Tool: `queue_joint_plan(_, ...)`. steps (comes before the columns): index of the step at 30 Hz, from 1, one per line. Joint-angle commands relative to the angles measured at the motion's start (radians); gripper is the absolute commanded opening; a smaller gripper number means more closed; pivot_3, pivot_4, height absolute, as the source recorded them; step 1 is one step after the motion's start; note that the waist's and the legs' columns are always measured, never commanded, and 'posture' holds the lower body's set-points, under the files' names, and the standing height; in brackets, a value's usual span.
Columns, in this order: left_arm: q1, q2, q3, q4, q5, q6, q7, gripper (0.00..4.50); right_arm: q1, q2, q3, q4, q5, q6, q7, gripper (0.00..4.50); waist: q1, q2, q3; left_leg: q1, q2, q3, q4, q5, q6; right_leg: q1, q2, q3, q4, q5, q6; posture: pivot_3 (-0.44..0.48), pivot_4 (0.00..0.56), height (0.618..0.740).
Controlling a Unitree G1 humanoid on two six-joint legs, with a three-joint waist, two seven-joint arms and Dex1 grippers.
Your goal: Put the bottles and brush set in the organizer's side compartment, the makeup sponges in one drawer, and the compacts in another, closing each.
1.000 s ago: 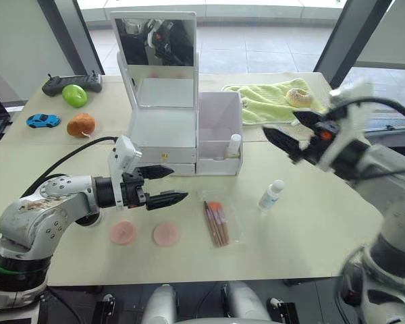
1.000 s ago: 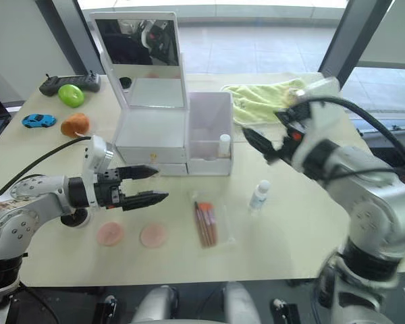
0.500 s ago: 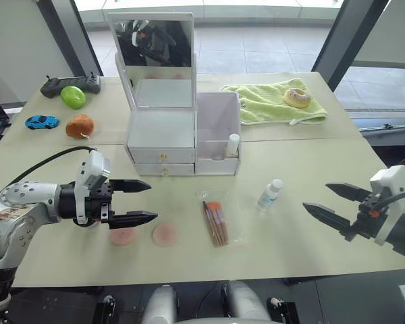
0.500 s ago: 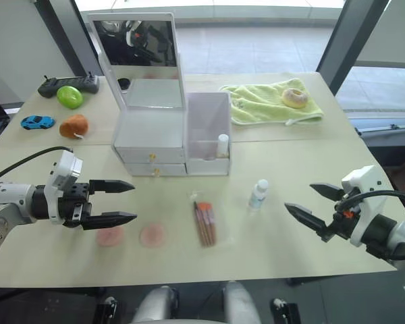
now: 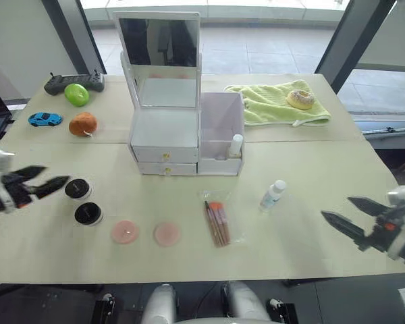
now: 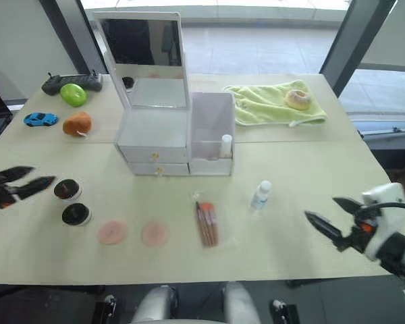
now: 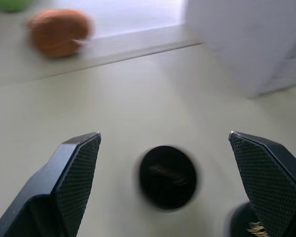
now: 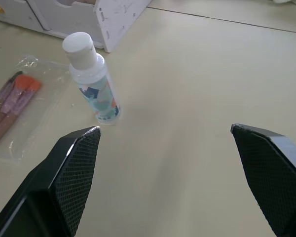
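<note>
Both grippers hover with fingers spread and empty: the left gripper (image 5: 32, 182) beside two compacts (image 5: 77, 189), the right gripper (image 5: 348, 216) near a standing bottle (image 5: 272, 194). Brushes (image 5: 217, 223) and sponges (image 5: 124, 231) lie before the organizer (image 5: 165, 138), drawers shut.

White is recorded on the organizer (image 5: 189, 138) and on the cap of the bottle (image 5: 271, 194) — a blue-patterned label is noted on its clear body. Two pink sponges (image 5: 123, 232) and two black compacts (image 5: 77, 189) are observed. Orange tips are seen on the brush set (image 5: 217, 223); a yellow-green towel (image 5: 270, 102) is logged.
</note>
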State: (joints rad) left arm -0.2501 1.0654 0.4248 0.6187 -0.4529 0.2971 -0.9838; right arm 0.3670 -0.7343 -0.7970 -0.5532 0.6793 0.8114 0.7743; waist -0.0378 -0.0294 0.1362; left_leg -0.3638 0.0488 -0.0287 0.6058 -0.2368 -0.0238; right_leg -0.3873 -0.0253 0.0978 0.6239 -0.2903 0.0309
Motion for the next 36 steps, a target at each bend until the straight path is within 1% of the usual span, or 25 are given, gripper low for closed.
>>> queue_joint_plan(1, -0.073, 0.054, 0.043, 0.194, 0.068, -0.152, 0.067, 4.50, 0.030, -0.002, -0.158, 0.086, -0.008, -0.090, 0.036, 4.49, 0.003, -0.002, -0.001, 0.000, 0.000, 0.000, 0.000, 0.000, 0.000, 0.001, -0.001, 0.000, 0.000, 0.000, 0.000, 0.000, 0.150, 0.740)
queue_joint_plan(2, -0.090, 0.079, 0.050, 0.283, 0.086, -0.192, 0.099, 4.50, 0.046, -0.006, -0.228, 0.136, 0.011, -0.102, 0.061, 4.49, 0.003, -0.003, -0.001, 0.000, 0.000, 0.001, 0.000, 0.000, 0.000, 0.001, -0.001, -0.001, 0.000, 0.000, 0.000, 0.000, 0.150, 0.740)
queue_joint_plan(4, -0.119, 0.113, 0.055, 0.413, 0.119, -0.244, 0.157, 4.50, 0.074, -0.014, -0.311, 0.197, 0.026, -0.121, 0.094, 4.49, 0.002, -0.003, -0.001, 0.000, 0.000, 0.002, 0.000, 0.000, 0.000, 0.001, -0.003, -0.001, 0.000, 0.000, 0.000, 0.000, 0.150, 0.740)
queue_joint_plan(5, -0.133, 0.124, 0.052, 0.459, 0.132, -0.261, 0.179, 4.50, 0.086, -0.017, -0.329, 0.213, 0.023, -0.129, 0.102, 4.49, 0.001, -0.003, -0.001, 0.000, 0.000, 0.003, 0.000, 0.000, 0.000, 0.000, -0.003, -0.001, 0.000, 0.000, 0.000, 0.000, 0.150, 0.740)
queue_joint_plan(7, -0.156, 0.131, 0.025, 0.530, 0.181, -0.304, 0.280, 4.50, 0.106, -0.017, -0.330, 0.230, -0.003, -0.152, 0.100, 4.49, 0.001, -0.004, -0.001, 0.002, 0.001, 0.003, -0.002, 0.000, 0.000, 0.001, -0.002, -0.001, 0.001, 0.001, 0.001, 0.000, 0.150, 0.740)
queue_joint_plan(8, -0.169, 0.126, 0.019, 0.550, 0.191, -0.311, 0.291, 4.50, 0.109, -0.016, -0.324, 0.230, -0.006, -0.159, 0.096, 4.49, 0.001, -0.004, -0.002, 0.004, 0.001, 0.003, -0.004, 0.000, 0.000, 0.001, -0.002, -0.001, 0.001, 0.001, 0.002, 0.000, 0.150, 0.740)
queue_joint_plan(13, -0.219, 0.082, -0.010, 0.569, 0.220, -0.345, 0.272, 4.50, 0.098, -0.006, -0.260, 0.150, 0.010, -0.150, 0.060, 4.49, 0.002, -0.003, -0.002, 0.007, 0.001, 0.005, -0.007, 0.000, -0.001, 0.002, -0.003, -0.001, 0.003, 0.001, 0.003, 0.000, 0.150, 0.740)
queue_joint_plan(17, -0.265, 0.003, -0.036, 0.479, 0.203, -0.343, 0.163, 4.50, 0.030, -0.012, -0.150, 0.078, 0.007, -0.124, -0.017, 4.49, 0.002, -0.005, -0.003, 0.007, 0.001, 0.006, -0.007, 0.000, 0.000, 0.002, -0.003, -0.001, 0.003, 0.003, 0.005, 0.000, 0.150, 0.740)
queue_joint_plan(19, -0.240, -0.065, -0.068, 0.293, 0.152, -0.280, 0.040, 4.50, -0.030, -0.015, -0.077, 0.031, 0.005, -0.096, -0.090, 4.49, 0.004, -0.006, -0.005, 0.006, 0.000, 0.006, -0.007, 0.000, 0.000, 0.003, -0.003, -0.001, 0.004, 0.003, 0.005, 0.000, 0.150, 0.740)
queue_joint_plan(21, -0.162, -0.128, -0.098, 0.002, 0.047, -0.144, -0.070, 4.50, -0.083, -0.021, 0.002, -0.034, 0.031, -0.064, -0.132, 4.49, 0.004, -0.007, -0.007, 0.004, 0.000, 0.006, -0.006, 0.001, -0.002, 0.004, -0.003, 0.000, 0.005, 0.004, 0.005, 0.000, 0.150, 0.740)
queue_joint_plan(22, -0.122, -0.145, -0.109, -0.124, 0.003, -0.077, -0.102, 4.50, -0.102, -0.024, 0.032, -0.059, 0.045, -0.049, -0.142, 4.49, 0.002, -0.007, -0.007, 0.001, 0.001, 0.006, -0.005, 0.001, -0.002, 0.003, -0.003, 0.000, 0.006, 0.004, 0.004, 0.000, 0.150, 0.740)
queue_joint_plan(23, -0.090, -0.156, -0.112, -0.214, -0.027, -0.026, -0.114, 4.50, -0.115, -0.026, 0.050, -0.074, 0.054, -0.039, -0.150, 4.49, 0.000, -0.006, -0.008, -0.004, 0.001, 0.005, -0.005, 0.001, -0.002, 0.002, -0.002, 0.001, 0.006, 0.004, 0.004, 0.000, 0.150, 0.740)
queue_joint_plan(24, -0.052, -0.166, -0.129, -0.329, -0.057, 0.032, -0.119, 4.50, -0.129, -0.032, 0.075, -0.093, 0.064, -0.028, -0.153, 4.49, -0.003, -0.006, -0.008, -0.005, 0.001, 0.005, -0.005, 0.001, -0.002, 0.002, -0.002, 0.001, 0.006, 0.007, -0.001, 0.000, 0.150, 0.740)
queue_joint_plan(25, -0.005, -0.167, -0.148, -0.445, -0.091, 0.075, -0.144, 4.50, -0.145, -0.044, 0.102, -0.104, 0.074, -0.013, -0.154, 4.49, -0.005, -0.005, -0.008, -0.005, 0.001, 0.005, -0.005, 0.001, -0.002, 0.003, -0.001, 0.001, 0.006, 0.008, -0.003, 0.000, 0.150, 0.740)
queue_joint_plan(28, 0.123, -0.129, -0.197, -0.788, -0.232, 0.233, -0.233, 4.50, -0.187, -0.099, 0.194, -0.134, 0.108, 0.018, -0.118, 4.49, -0.014, -0.003, -0.008, -0.004, 0.002, 0.005, -0.005, 0.001, -0.002, 0.004, -0.001, 0.003, 0.006, 0.007, -0.001, 0.000, 0.150, 0.740)
queue_joint_plan(30, 0.140, -0.111, -0.201, -0.927, -0.297, 0.295, -0.237, 4.50, -0.218, -0.125, 0.237, -0.142, 0.127, 0.028, -0.108, 4.49, -0.013, -0.002, -0.007, -0.004, 0.002, 0.005, -0.004, 0.001, -0.002, 0.004, 0.000, 0.003, 0.006, 0.004, 0.005, 0.000, 0.150, 0.740)
queue_joint_plan(31, 0.123, -0.119, -0.200, -0.972, -0.327, 0.318, -0.216, 4.50, -0.241, -0.131, 0.258, -0.139, 0.131, 0.029, -0.111, 4.49, -0.009, -0.002, -0.007, -0.004, 0.002, 0.004, -0.003, 0.001, -0.002, 0.004, 0.000, 0.002, 0.006, 0.004, 0.005, 0.000, 0.150, 0.740)
queue_joint_plan(33, 0.092, -0.128, -0.195, -1.029, -0.374, 0.356, -0.187, 4.50, -0.279, -0.131, 0.289, -0.129, 0.137, 0.030, -0.122, 4.49, -0.001, 0.000, -0.006, -0.004, 0.002, 0.003, 0.001, 0.001, -0.002, 0.005, 0.001, 0.001, 0.006, 0.004, 0.006, 0.000, 0.150, 0.740)
queue_joint_plan(36, 0.068, -0.129, -0.207, -1.080, -0.395, 0.377, -0.175, 4.50, -0.328, -0.114, 0.377, -0.123, 0.134, 0.030, -0.135, 4.49, 0.001, 0.001, -0.006, -0.003, 0.001, 0.002, 0.004, 0.001, -0.002, 0.004, 0.001, 0.001, 0.005, 0.004, 0.007, 0.000, 0.150, 0.740)
